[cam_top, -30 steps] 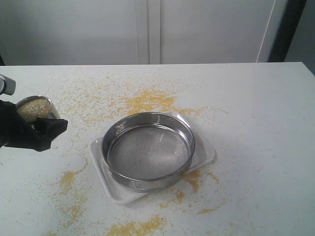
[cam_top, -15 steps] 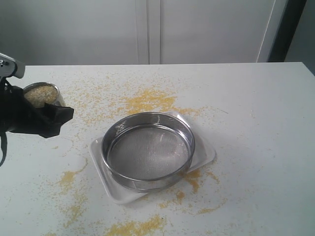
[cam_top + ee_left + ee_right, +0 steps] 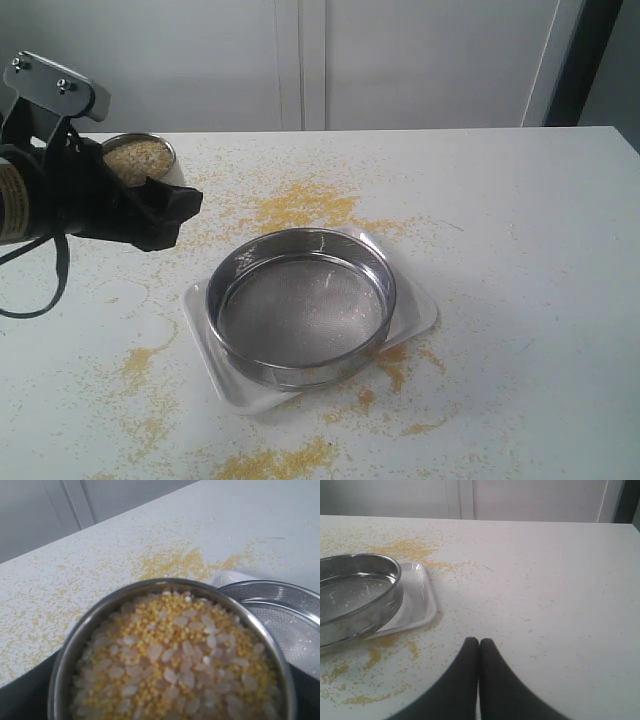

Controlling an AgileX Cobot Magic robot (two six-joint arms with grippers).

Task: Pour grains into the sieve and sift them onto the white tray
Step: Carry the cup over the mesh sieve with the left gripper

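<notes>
- The right gripper (image 3: pixel 479 645) hangs low over the table (image 3: pixel 530 250) with its two black fingers pressed together and nothing between them. It is well off to the side of the white tray (image 3: pixel 418 312).
- Along the table's near edge lie patches of spilled yellow meal (image 3: pixel 270 462). More reaches up to the tray's near corners.
- The tray lies askew at mid-table with the sieve (image 3: pixel 300 310) standing on it. The mesh looks almost bare. The sieve covers most of the tray, and its near wall comes close to the tray's near rim.
  - Risk: meal sifted through that side may fall past the rim onto the table.
- Toward the far-left corner, the left gripper (image 3: pixel 140 195) holds the steel cup (image 3: pixel 140 158) in the air, its jaws spread wide around the cup. The cup is about upright and stands clear of the sieve.
- The grains (image 3: pixel 175 660) fill the cup nearly to the brim.
  - Risk: any tilt or jolt before the lip is over the mesh would spill them on the table.
  - Risk: a quick pour could bounce them over the low wall.
  - Risk: the smooth round cup may turn in the grip.
</notes>
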